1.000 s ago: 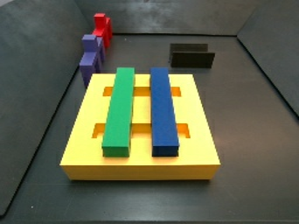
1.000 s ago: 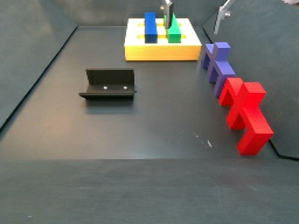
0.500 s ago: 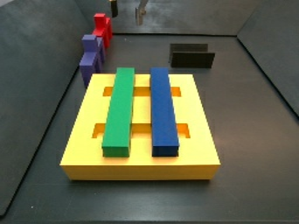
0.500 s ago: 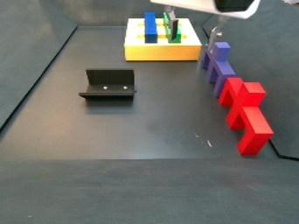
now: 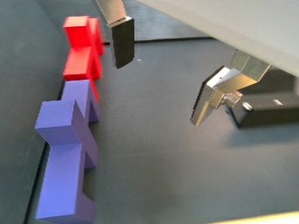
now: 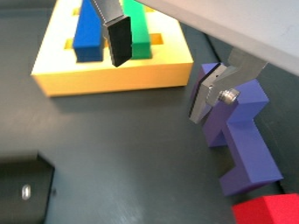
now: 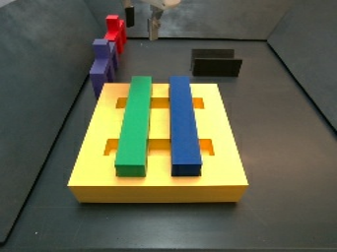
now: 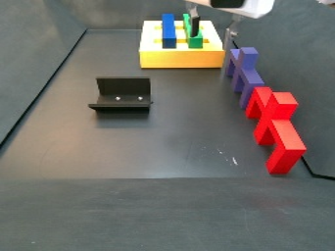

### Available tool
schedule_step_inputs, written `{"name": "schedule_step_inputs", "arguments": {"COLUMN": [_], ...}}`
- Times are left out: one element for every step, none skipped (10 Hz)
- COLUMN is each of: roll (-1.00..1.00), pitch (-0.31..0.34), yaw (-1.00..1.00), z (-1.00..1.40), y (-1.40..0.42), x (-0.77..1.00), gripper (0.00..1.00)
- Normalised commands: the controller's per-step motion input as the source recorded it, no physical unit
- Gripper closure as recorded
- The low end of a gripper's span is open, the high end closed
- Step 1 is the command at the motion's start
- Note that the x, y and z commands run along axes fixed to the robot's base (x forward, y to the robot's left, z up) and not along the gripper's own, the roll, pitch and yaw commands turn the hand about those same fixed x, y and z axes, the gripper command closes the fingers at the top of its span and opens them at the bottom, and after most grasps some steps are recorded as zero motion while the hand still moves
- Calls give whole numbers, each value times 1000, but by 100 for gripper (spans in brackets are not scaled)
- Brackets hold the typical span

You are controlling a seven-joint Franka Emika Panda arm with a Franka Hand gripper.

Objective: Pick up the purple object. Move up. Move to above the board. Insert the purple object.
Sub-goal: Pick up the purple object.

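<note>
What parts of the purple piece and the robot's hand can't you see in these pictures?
- Purple piece: in a wrist view, an end effector finger covers part of it.
- Purple piece: in a side view, the yellow board hides its near end.
- End effector: in a side view, cut off by the top edge.

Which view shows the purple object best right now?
A wrist view: the purple object is large in the frame beside the open, empty pincer, its blocky shape clear. The other wrist view also shows it large, next to the red piece. Both side views show it small and far, by the wall.
</note>
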Motion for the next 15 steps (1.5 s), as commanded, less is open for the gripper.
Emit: {"name": "schedule_step_inputs", "arguments": {"roll": [0, 26, 19, -43, -113, -97, -127, -107, -71, -44, -34, 0, 0, 0, 21], "pitch": [0, 0, 0, -79, -121, -116, -137, -124, -101, -91, -84, -163, -181, -141, 0], "yaw": [-780, -769, -780, -749, -814, -754, -729, -754, -740, -697, -651, -457, -271, -71, -91], "z": [109, 214, 166, 43, 0, 23, 0, 0, 0, 0, -137, -326, -406, -414, -383], "y": [-220, -137, -66, -9, 0, -14, 0, 0, 0, 0, 0, 0, 0, 0, 0], "x": [-131, -229, -291, -337, -251, -311, -363, -357, -397, -474, -537, -651, -577, -300, -46], "gripper": [0, 0, 0, 0, 0, 0, 0, 0, 0, 0, 0, 0, 0, 0, 0]}}
